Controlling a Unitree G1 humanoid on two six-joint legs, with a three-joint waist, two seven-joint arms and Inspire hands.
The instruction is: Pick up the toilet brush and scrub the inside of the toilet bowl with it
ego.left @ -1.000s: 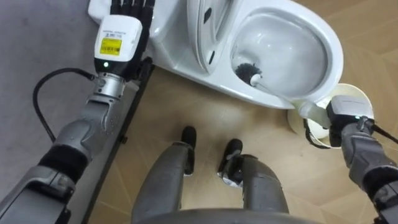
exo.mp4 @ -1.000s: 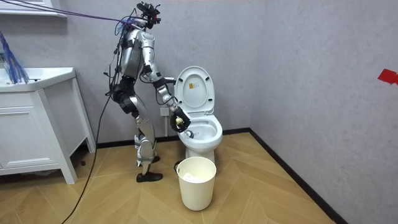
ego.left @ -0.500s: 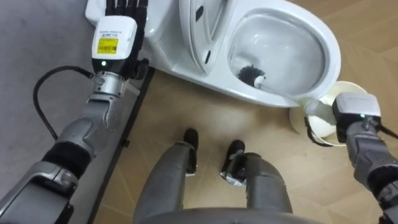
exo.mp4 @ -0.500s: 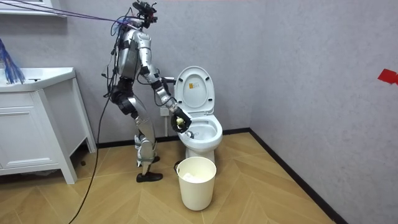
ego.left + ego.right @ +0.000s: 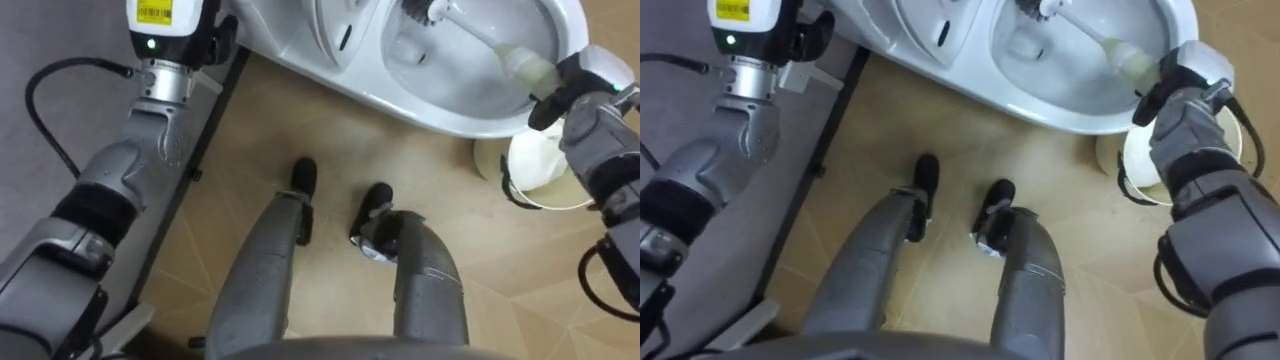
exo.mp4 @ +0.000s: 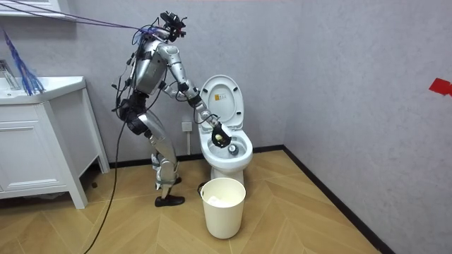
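Since 1 s ago, our right hand [image 5: 570, 85] has swung over the toilet [image 5: 430, 110], clenched on the brush [image 5: 478, 36]; its shaft runs toward 10 o'clock. Left hand [image 5: 165, 18]: beside the toilet.

White-handled toilet brush [image 5: 472, 32] slants into the white toilet [image 5: 420, 106] bowl, dark bristles down, lid [image 5: 335, 30] raised

The toilet [image 5: 440, 112] is glossy white. The brush [image 5: 470, 30] has black bristles and a white handle. The floor [image 5: 250, 130] is tan wood in a herringbone pattern, the wall [image 6: 353, 85] plain grey, the bin [image 6: 224, 212] cream, and the cabinet [image 6: 32, 152] white.
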